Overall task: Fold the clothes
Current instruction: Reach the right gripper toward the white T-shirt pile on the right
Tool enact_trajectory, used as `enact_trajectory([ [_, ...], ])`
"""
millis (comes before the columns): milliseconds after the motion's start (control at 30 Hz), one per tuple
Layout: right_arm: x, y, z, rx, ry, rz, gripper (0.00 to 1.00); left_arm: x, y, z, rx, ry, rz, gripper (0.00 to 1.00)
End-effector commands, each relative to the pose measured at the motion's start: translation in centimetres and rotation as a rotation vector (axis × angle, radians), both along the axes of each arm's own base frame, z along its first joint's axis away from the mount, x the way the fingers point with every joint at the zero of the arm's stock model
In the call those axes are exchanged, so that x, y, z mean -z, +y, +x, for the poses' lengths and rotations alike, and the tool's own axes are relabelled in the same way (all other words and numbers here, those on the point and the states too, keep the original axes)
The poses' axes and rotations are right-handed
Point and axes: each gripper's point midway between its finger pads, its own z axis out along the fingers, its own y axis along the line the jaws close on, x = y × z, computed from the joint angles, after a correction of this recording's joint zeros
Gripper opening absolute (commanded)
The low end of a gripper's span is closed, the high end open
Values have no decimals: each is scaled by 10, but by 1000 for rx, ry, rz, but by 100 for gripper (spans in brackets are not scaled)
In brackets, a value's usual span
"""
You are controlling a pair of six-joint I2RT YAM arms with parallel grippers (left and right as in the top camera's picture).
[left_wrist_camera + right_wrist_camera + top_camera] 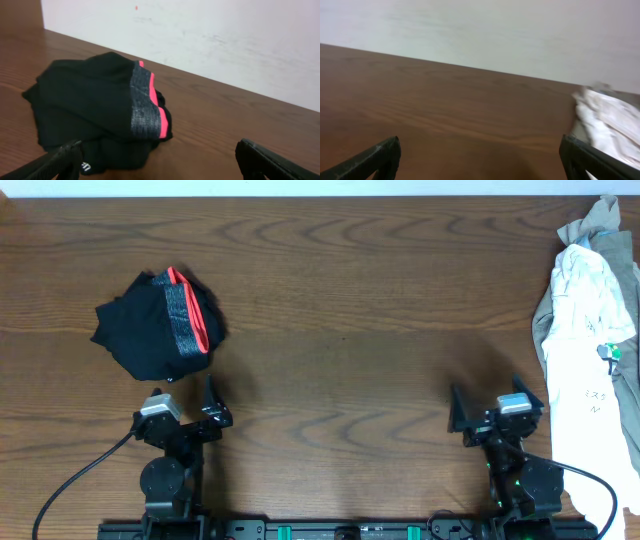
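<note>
**Both grippers spread and empty, clothes in two heaps at opposite ends**

The left gripper [184, 402] sits at the near edge of the wooden surface [350, 310] with its fingers spread wide and nothing between them. Its own camera shows the two dark fingertips [60, 161] far apart, low in the frame.

Just beyond it lies the black garment [150, 328], crumpled in a loose heap on the left part of the surface. A grey-and-red band [192, 315] curves along the heap's right side. The gripper is near the heap but not touching it.

The right gripper [488, 402] is likewise spread open and holds nothing, with bare wood in front of it in its wrist view.

The white T-shirt [585, 360] lies bunched along the far right edge of the surface, just beside the right arm, and runs from the far side to the near edge. A small tag [610, 352] shows on it.

The khaki garment [602, 220] pokes out from the far end of the white one, at the back right corner, and the two touch.

The middle of the surface separates the black heap from the other two garments, which are well apart from it. A pale wall [210, 35] rises behind the surface's far edge.
</note>
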Motion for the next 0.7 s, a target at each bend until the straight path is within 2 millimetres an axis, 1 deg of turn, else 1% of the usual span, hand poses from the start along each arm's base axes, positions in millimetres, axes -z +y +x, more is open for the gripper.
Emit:
enact_trajectory([
  [0, -2, 24, -6, -150, -10, 7, 99, 14, -23, 1, 125, 31, -42, 98],
  [67, -4, 34, -9, -206, -17, 11, 99, 16, -40, -1, 223, 38, -56, 98],
  [133, -6, 51, -17, -316, -9, 64, 99, 13, -57, -4, 322, 34, -72, 98],
  [200, -6, 55, -19, -337, 24, 150, 99, 12, -61, -5, 341, 36, -113, 98],
  [300, -6, 55, -19, -328, 64, 270, 99, 11, -61, -5, 339, 37, -156, 98],
  [367, -9, 55, -19, -328, 65, 295, 99, 6, -61, -6, 339, 33, -154, 98],
  [467, -18, 56, -21, -336, 48, 299, 99, -1, -59, -9, 327, 66, -138, 98],
  [600, -37, 56, -24, -345, 27, 296, 99, -10, -55, -14, 303, 172, -120, 98],
  [667, -39, 54, -23, -328, 47, 295, 99, -16, -55, -13, 306, 223, -100, 98],
])
